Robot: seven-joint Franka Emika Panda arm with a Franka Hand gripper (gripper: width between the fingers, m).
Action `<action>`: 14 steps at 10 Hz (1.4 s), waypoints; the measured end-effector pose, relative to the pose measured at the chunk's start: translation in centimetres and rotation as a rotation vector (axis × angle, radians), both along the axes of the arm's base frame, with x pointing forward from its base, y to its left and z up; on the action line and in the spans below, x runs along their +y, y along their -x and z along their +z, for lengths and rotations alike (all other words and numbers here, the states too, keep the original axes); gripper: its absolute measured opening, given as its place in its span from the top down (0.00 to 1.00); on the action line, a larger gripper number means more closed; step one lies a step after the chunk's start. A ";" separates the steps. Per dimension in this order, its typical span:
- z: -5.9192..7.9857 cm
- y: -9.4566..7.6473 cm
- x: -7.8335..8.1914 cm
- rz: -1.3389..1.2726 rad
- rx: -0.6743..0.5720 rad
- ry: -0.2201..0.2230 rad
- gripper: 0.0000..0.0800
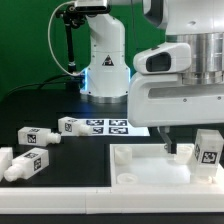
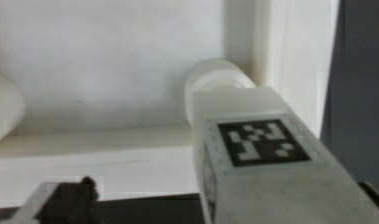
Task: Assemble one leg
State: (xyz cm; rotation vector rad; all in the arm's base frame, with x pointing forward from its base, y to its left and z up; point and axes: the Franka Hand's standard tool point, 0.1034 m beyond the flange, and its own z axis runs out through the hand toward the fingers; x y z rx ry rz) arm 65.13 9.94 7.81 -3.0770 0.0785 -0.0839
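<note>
Gripper (image 1: 178,147) beside a leg (image 1: 207,150) that stands on the white panel (image 1: 140,170), lower right of the exterior view. One finger (image 2: 65,202) shows clear of the leg; the jaws are apart.

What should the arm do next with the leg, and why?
Probably twist the leg down into the panel's corner. It stands upright there, close by the gripper, not gripped, and I cannot tell whether it is fully seated yet.
</note>
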 end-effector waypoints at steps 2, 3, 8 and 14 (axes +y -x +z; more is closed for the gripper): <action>0.0 0.0 0.1 -0.089 0.007 -0.011 0.47; 0.0 0.0 0.2 -0.150 0.010 -0.018 0.65; -0.1 0.3 0.7 -0.658 0.054 -0.046 0.64; -0.2 0.8 1.0 -1.211 0.089 -0.116 0.64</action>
